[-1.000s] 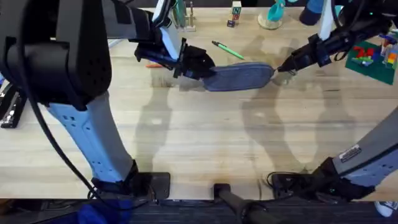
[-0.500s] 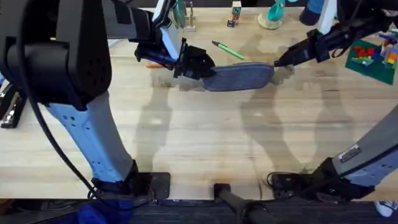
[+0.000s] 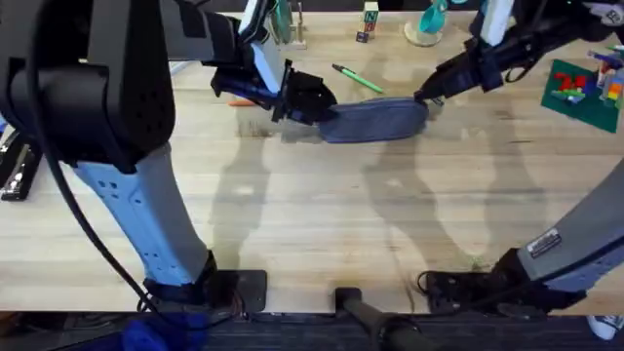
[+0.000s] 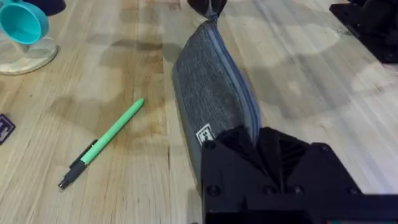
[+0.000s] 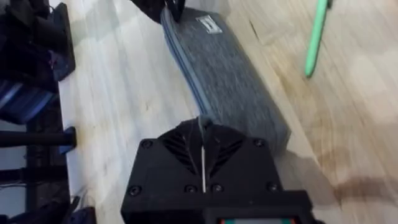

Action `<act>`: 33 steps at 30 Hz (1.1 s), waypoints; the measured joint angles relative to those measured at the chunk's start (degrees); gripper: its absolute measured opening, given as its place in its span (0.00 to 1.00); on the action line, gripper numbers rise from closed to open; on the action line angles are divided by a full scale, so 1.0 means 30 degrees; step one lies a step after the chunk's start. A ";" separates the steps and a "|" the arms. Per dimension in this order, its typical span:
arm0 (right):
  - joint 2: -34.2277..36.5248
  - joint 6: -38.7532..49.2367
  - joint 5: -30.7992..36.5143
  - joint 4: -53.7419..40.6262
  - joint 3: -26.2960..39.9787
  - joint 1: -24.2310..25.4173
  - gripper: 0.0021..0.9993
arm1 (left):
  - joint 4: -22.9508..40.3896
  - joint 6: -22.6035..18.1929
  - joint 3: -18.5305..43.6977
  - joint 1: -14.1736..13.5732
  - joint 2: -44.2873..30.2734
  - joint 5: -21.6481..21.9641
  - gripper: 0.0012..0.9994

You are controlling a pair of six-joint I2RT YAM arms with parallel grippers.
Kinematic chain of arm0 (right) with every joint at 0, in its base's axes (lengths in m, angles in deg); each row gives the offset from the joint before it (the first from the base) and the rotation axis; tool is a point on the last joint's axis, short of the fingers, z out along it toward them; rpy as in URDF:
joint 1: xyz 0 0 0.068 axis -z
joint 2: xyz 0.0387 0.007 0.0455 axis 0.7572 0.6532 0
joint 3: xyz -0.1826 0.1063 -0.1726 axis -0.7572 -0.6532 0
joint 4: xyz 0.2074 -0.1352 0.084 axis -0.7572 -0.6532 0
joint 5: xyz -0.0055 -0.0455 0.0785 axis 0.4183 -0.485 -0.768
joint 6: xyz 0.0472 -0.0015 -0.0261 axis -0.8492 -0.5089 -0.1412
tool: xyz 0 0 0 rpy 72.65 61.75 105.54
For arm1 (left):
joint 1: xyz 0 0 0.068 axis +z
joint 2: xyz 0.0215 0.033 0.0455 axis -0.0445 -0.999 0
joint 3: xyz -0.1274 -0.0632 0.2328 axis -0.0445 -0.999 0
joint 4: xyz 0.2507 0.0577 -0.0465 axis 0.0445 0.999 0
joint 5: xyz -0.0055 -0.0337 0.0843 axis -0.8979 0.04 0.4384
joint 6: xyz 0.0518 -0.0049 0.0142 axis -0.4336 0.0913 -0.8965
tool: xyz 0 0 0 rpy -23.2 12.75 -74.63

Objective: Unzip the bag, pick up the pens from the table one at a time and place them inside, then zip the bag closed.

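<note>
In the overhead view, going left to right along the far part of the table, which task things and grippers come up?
Orange pen → left gripper → light green pen → grey-blue fabric pouch → right gripper.

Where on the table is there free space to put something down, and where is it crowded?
The table is bare between the bag and the arm bases. It is crowded at the far edge: the green pen behind the bag, the orange pen by the left gripper, the right gripper at the bag's other end.
</note>
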 joint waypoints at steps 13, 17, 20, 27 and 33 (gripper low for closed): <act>-0.0006 -0.5874 -0.0355 0.5971 0.0000 -0.1989 0.03 | 0.0007 0.0066 0.0008 0.0080 0.0000 0.0153 0.04; -0.0006 -0.7452 -0.0045 0.6333 0.0000 -0.2603 0.03 | 0.0004 0.0066 0.0008 0.0080 0.0000 0.0160 0.04; -0.0006 -0.8318 0.0470 0.6451 0.0010 -0.3285 0.03 | 0.0007 0.0066 0.0008 0.0073 0.0000 0.0197 0.04; -0.0006 -0.9475 0.1242 0.6960 0.0080 -0.4865 0.03 | -0.0007 0.0066 0.0008 0.0080 0.0000 0.0233 0.04; -0.0021 -0.9949 0.1687 0.7315 0.0080 -0.5545 0.03 | -0.0015 0.0066 0.0008 0.0080 0.0000 0.0277 0.04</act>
